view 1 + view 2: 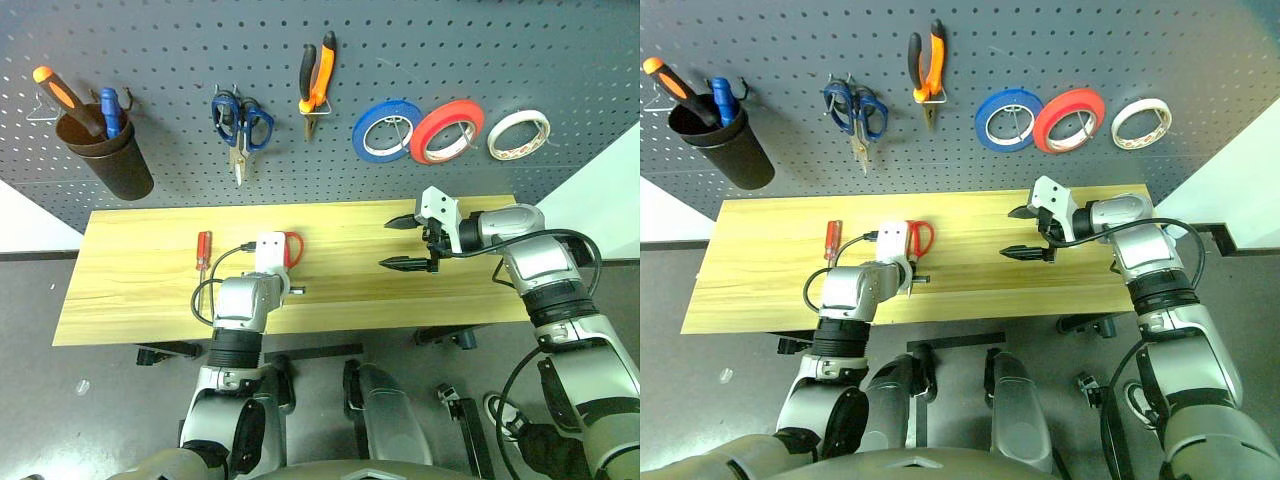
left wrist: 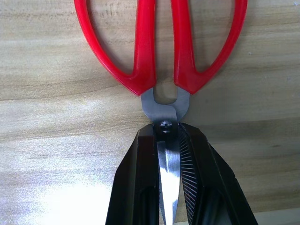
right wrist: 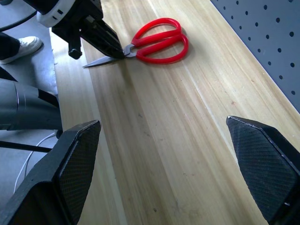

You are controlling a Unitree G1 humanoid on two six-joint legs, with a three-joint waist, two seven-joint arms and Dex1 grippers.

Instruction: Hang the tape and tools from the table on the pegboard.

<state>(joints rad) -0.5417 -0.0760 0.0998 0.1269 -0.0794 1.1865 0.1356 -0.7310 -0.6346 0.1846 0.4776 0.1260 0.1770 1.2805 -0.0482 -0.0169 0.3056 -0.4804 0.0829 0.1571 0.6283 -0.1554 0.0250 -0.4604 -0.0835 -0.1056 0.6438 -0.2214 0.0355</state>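
The red-handled scissors [image 2: 143, 56] lie flat on the light wooden table [image 1: 140, 290], left of centre. My left gripper [image 2: 166, 140] is shut on their blades just behind the pivot screw, and the right wrist view shows it on them from the side [image 3: 115, 49]. A slim red-handled screwdriver [image 1: 203, 247] lies on the table a little further left. My right gripper [image 1: 408, 243] hovers open over the table's right part with nothing between its fingers. The orange-and-black pliers [image 1: 317, 72] and the cream-white tape [image 1: 519, 134] hang on the dark grey pegboard [image 1: 450, 50].
On the pegboard also hang blue-handled scissors [image 1: 240, 125], a blue tape roll [image 1: 386, 130] and a red tape roll [image 1: 446, 131]. A dark cup [image 1: 108, 158] at the board's left holds an orange-handled screwdriver [image 1: 58, 92]. Only holes lie between the items.
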